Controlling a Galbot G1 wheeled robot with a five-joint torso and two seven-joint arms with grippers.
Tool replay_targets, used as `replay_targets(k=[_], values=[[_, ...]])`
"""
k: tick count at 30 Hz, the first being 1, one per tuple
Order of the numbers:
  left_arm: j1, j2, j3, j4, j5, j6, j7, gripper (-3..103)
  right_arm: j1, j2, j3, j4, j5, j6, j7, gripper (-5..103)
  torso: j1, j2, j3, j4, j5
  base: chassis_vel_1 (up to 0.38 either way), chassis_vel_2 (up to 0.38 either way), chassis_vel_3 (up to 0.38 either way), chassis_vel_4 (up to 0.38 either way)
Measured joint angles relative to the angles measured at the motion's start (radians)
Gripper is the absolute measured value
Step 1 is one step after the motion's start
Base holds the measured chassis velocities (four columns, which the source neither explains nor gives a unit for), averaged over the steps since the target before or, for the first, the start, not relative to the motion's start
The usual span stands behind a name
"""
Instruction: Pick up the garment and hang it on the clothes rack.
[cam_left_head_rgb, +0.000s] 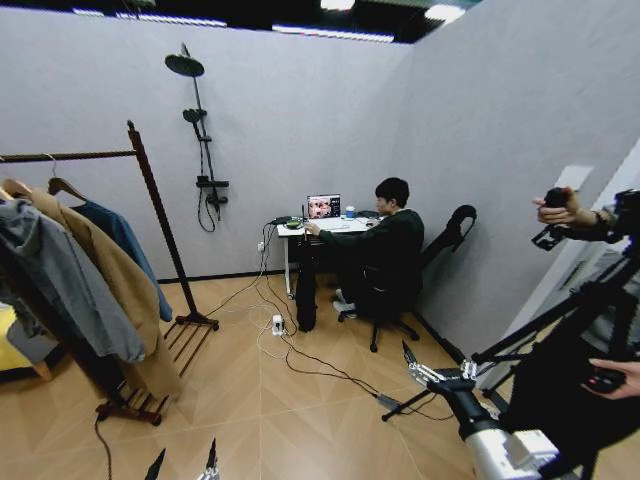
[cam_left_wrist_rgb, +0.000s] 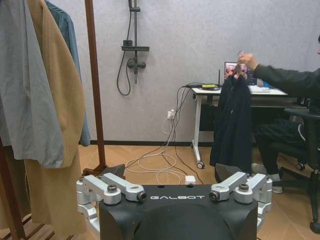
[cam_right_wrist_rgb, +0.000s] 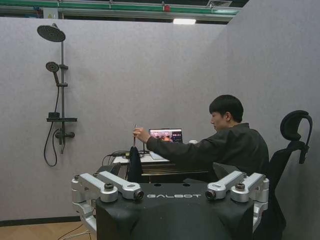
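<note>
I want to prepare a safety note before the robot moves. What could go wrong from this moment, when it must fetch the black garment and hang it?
1. A person's hand holds up the garment at the desk; a gripper closing there might pinch fingers.
2. Cables lie across the floor between robot and desk; the base could snag them.
3. The clothes rack already carries a tan coat and others, so free bar space looks tight.

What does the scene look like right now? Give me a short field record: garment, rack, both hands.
garment: black jacket held up by a seated person's hand beside the desk
clothes rack: on the robot's left, holding tan, grey and teal coats
left hand: low, open, holding nothing
right hand: low, apart from the garment, holding nothing
</note>
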Motion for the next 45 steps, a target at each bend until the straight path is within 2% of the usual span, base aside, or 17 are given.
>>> replay_targets(k=[45], values=[[0.0, 0.0, 0.0, 0.0, 0.0, 0.0, 0.0, 100, 0.0, 0.0, 0.0, 0.0, 0.0, 0.0, 0.0, 100, 0.0, 0.0, 0.0, 0.0, 0.0, 0.0, 0.0, 0.0, 0.0]])
